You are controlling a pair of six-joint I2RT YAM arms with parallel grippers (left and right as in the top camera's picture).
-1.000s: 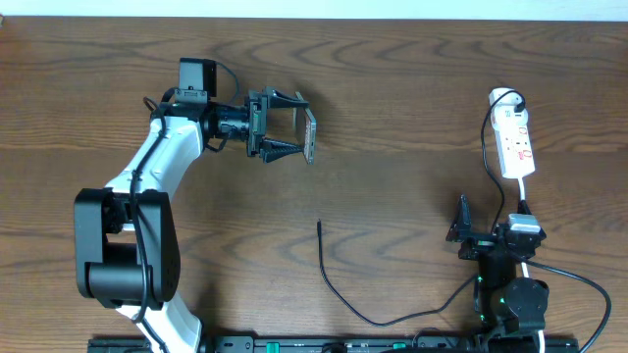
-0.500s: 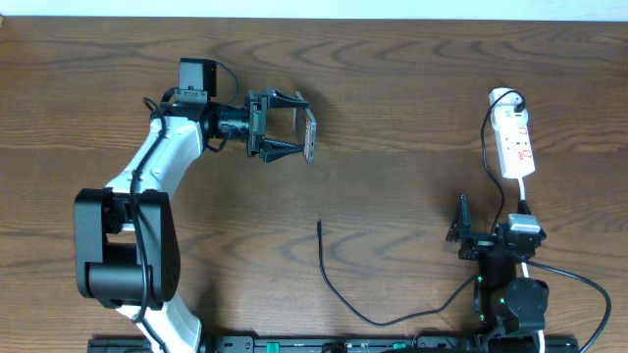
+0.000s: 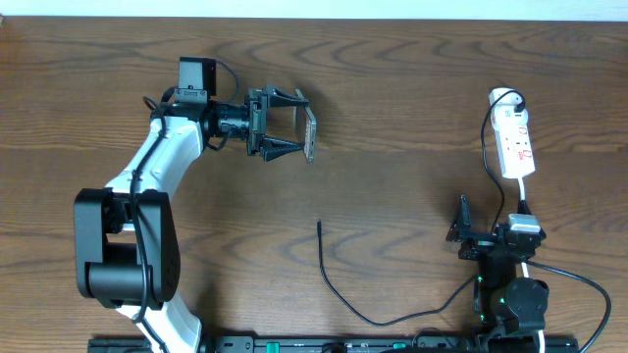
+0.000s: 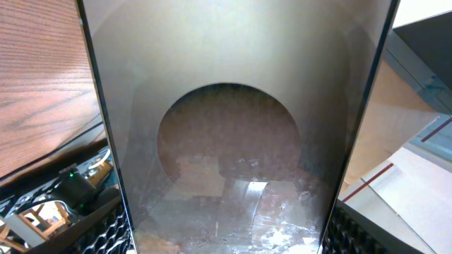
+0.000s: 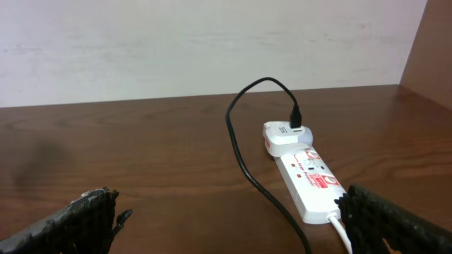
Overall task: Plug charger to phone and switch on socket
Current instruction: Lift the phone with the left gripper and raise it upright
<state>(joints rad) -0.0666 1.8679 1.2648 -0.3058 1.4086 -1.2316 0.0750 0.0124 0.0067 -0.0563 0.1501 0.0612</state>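
My left gripper is shut on the phone and holds it on edge above the table's back left. In the left wrist view the phone's dark glossy face fills the space between my fingers. The charger's black cable lies on the table with its slim tip at mid-table, apart from the phone. The white socket strip lies at the right; it also shows in the right wrist view, with a white adapter and the black cable plugged in. My right gripper is open and empty, just short of the strip.
The strip's white cord runs back under my right gripper. The charger cable loops along the table's front edge toward the right arm's base. A pale wall stands behind the table.
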